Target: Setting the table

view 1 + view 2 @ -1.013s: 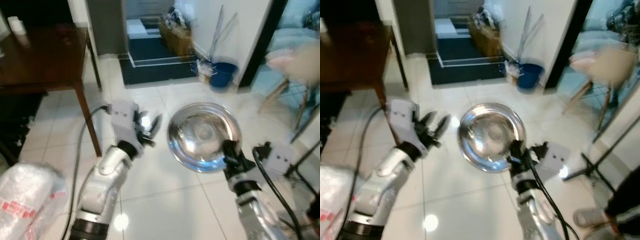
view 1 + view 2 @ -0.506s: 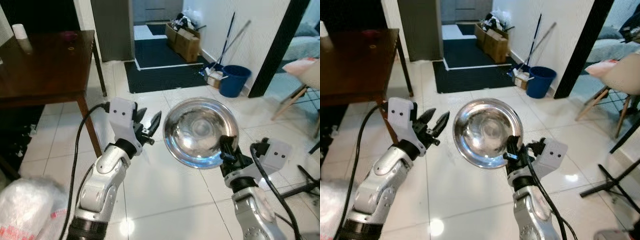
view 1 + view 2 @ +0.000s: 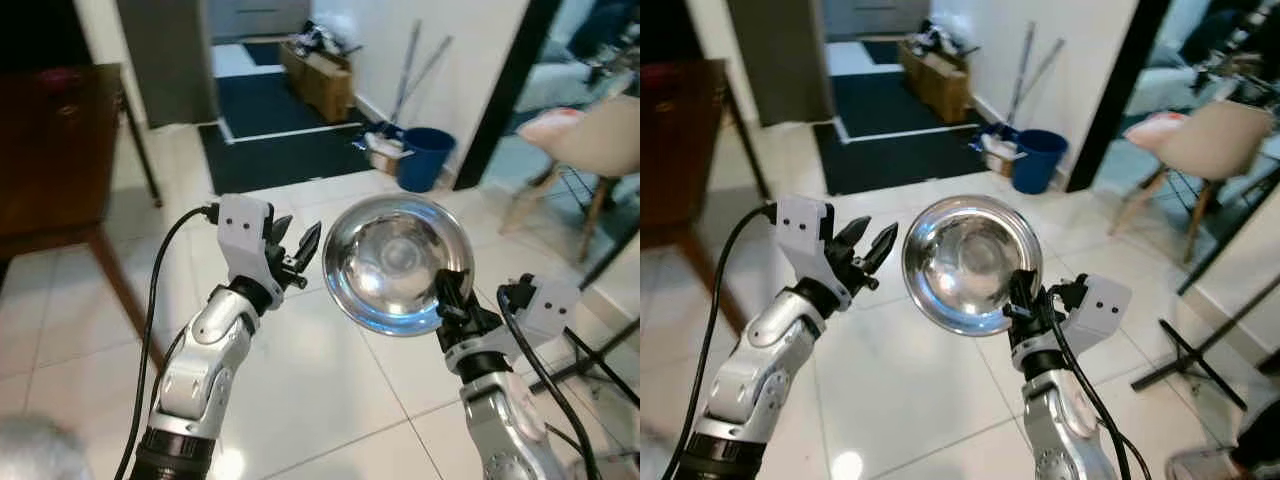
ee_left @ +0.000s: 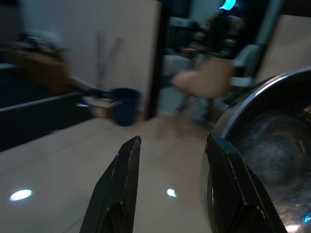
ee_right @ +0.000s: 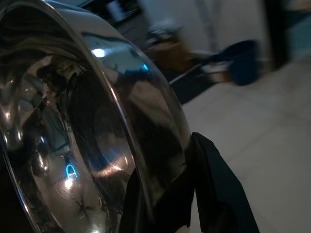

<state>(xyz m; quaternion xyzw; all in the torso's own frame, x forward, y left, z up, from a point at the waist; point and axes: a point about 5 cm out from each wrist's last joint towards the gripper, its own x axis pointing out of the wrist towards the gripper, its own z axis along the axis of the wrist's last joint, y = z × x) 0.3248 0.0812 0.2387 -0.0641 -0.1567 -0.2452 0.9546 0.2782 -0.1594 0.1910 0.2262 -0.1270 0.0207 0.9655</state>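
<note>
Right pincer (image 3: pixel 447 297) clamps rim of steel bowl (image 3: pixel 392 258), bowl tilted upright above it. Left pincer (image 3: pixel 295 250) open, empty, just beside bowl.

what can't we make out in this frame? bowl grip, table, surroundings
- Steel bowl: the right gripper pinches its near rim; right wrist view shows one finger, the other is behind the bowl wall.
- Wooden table: cut off by the eye views' left edge, so what it holds can't be judged.
- Left gripper: open, beside the bowl. Its wrist view's background is blurred.
- Blue bucket: contents too small.
</note>
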